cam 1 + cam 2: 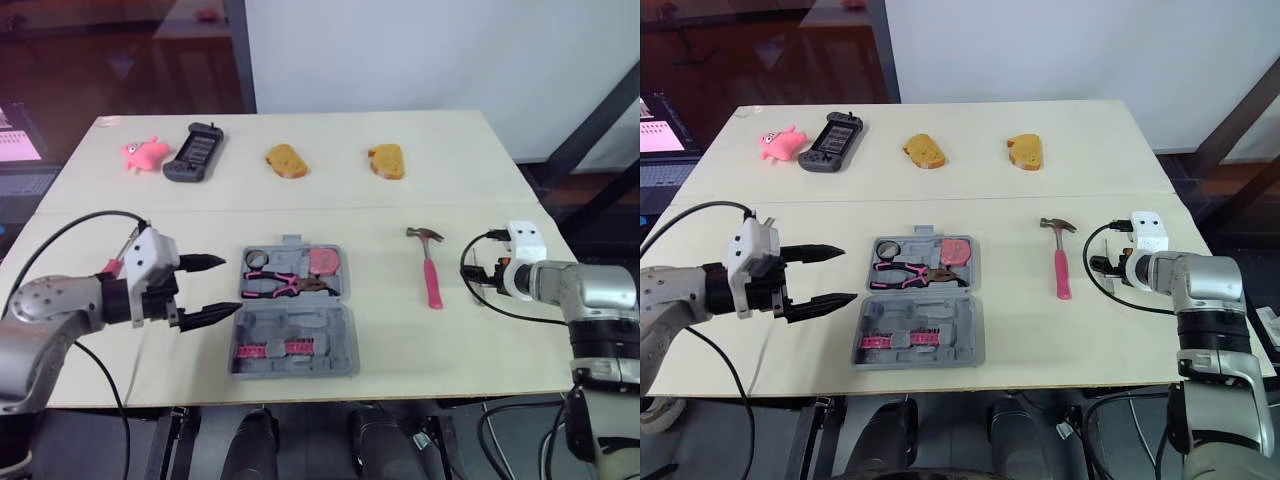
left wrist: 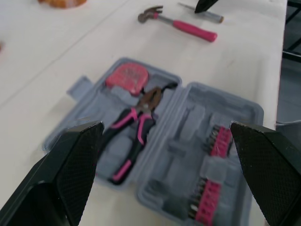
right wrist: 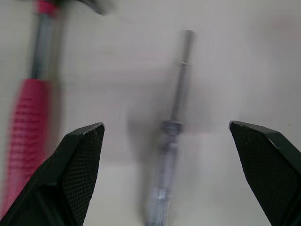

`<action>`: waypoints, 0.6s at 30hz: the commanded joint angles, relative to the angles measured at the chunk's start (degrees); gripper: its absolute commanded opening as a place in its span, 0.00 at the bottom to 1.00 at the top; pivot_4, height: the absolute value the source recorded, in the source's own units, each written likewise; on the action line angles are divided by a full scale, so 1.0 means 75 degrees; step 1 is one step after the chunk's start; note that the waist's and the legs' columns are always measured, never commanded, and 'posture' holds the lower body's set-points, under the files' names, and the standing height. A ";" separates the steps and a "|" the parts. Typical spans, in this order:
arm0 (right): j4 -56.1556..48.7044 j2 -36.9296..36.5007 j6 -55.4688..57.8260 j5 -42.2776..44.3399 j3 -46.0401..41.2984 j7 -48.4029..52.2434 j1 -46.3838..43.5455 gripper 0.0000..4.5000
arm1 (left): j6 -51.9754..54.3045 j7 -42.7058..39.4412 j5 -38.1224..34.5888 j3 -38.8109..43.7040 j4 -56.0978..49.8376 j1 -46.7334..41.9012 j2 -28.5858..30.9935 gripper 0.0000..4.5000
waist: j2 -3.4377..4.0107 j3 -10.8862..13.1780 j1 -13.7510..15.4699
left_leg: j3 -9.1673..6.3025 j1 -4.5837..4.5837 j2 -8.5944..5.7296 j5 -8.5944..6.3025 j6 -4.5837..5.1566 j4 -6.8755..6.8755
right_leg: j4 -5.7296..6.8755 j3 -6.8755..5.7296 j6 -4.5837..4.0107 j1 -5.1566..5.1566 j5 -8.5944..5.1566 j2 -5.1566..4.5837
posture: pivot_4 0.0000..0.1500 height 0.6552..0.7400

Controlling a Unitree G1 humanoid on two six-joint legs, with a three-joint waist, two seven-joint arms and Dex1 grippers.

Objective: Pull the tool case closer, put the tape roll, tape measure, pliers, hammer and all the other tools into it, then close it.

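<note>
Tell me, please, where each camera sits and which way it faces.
Left eye: on the head, forward and down at the open grey plastic tool case; both arms show.
Right eye: beside it, same scene, both arms.
Left wrist: along the open left jaws, at the case and pink-handled hammer.
Right wrist: along the open right jaws, at a slim metal screwdriver.
Shared: both wrist views catch the hammer.

tool case (image 1: 335, 335) grey | pliers (image 1: 285, 285) pink-and-black grips | hammer (image 1: 432, 284) pink handle | screwdriver (image 3: 170, 136) silvery | table (image 1: 450, 205) cream
</note>
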 commanded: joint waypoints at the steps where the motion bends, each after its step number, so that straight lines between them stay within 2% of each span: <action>1: 0.0562 0.0082 -0.0441 -0.0225 0.0060 0.0211 -0.0331 0.99 | -0.0117 0.0148 -0.0060 0.0326 -0.0432 0.0066 0.0043 1.00 | 0.0000 0.0000 -0.0005 | 0.0000 0.0001 0.0000 0.0000 0.0000 0.0000 | 0.0000 0.0001 0.0000 0.0001 0.0000 0.0000 | 1.00 1.00; 3: 0.0838 0.0091 -0.0607 -0.0391 0.0218 0.0319 -0.0374 0.99 | -0.0081 0.0200 -0.0081 0.0344 -0.0482 0.0135 0.0030 1.00 | 0.0000 0.0000 -0.0009 | 0.0001 0.0001 0.0000 0.0000 0.0000 0.0000 | 0.0000 0.0002 0.0002 0.0001 0.0001 0.0000 | 1.00 1.00; 6: 0.1076 0.0176 -0.0460 -0.0359 0.0084 0.0350 -0.0426 0.81 | -0.0242 0.0129 0.0065 0.0368 -0.0281 0.0442 0.0046 1.00 | -0.0001 0.0000 -0.0021 | 0.0001 0.0002 0.0000 0.0000 0.0000 0.0000 | 0.0000 0.0001 0.0004 0.0003 0.0002 0.0000 | 1.00 1.00; 13: 0.0521 -0.0067 0.0141 -0.0389 -0.0034 0.0535 -0.0124 0.02 | -0.0574 -0.0040 0.0222 0.0056 0.0226 0.0212 0.0023 1.00 | -0.0002 -0.0001 -0.0001 | -0.0001 0.0006 0.0002 0.0000 0.0000 -0.0001 | 0.0001 0.0000 0.0002 0.0003 0.0001 0.0004 | 1.00 1.00; 18: -0.0490 -0.0391 0.0789 -0.0194 -0.0443 0.0629 0.0050 0.00 | -0.0855 -0.0229 0.0431 -0.0442 0.0825 -0.0394 -0.0105 1.00 | 0.0006 0.0003 0.0013 | -0.0001 0.0005 0.0000 0.0000 0.0000 0.0000 | 0.0001 -0.0001 0.0005 0.0006 0.0002 0.0002 | 1.00 1.00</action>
